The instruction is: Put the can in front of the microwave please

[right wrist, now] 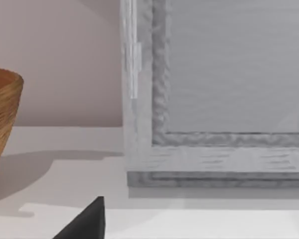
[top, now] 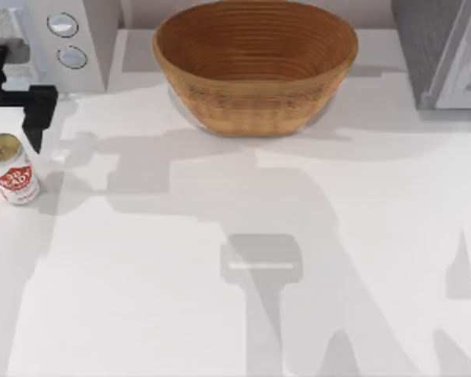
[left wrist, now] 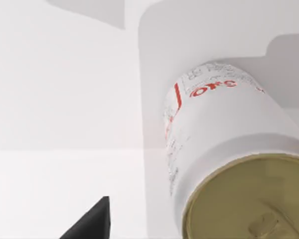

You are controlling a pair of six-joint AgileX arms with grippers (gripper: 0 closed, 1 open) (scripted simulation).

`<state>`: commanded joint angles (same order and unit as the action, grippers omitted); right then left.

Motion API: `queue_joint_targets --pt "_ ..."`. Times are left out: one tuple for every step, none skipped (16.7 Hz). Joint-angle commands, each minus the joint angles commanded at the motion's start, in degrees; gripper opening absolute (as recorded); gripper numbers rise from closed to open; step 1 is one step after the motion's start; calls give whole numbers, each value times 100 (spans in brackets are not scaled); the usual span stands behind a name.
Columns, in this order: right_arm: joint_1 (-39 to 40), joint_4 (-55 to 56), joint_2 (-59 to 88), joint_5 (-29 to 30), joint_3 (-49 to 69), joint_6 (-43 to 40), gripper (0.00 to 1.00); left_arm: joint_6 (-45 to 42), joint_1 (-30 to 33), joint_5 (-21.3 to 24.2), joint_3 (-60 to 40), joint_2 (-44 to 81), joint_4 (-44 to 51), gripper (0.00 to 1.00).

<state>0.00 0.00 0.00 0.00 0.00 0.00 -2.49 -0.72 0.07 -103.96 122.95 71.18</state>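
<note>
Can (top: 10,170) stands upright just in front of microwave (top: 71,39), below its dials, untouched; left gripper (top: 36,118) sits between them, can't tell whether it's open or closed, likely because placement is finished; right arm parked by grey box (right wrist: 214,99).

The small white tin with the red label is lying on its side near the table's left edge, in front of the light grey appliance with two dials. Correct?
Not quite: the small white tin with the red label stands upright, gold top up, as the top view shows. It is near the left edge, in front of the light grey appliance with two dials.
</note>
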Motion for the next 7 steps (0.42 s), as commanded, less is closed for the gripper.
queue_joint_targets --pt "0 0 0 0 0 0 100 1 1 1 -76 12 77 100" --pt "0 0 0 0 0 0 100 4 0 0 -209 8 197 100" --pt "0 0 0 0 0 0 100 6 0 -2 -375 4 360 100" --pt "0 0 0 0 0 0 100 3 4 -2 -535 8 549 100" --pt "0 0 0 0 0 0 100 9 1 -5 -690 5 703 100" --pt "0 0 0 0 0 0 100 11 0 -7 -800 -2 813 100" --pt "0 0 0 0 0 0 100 10 4 -5 -855 -20 869 100"
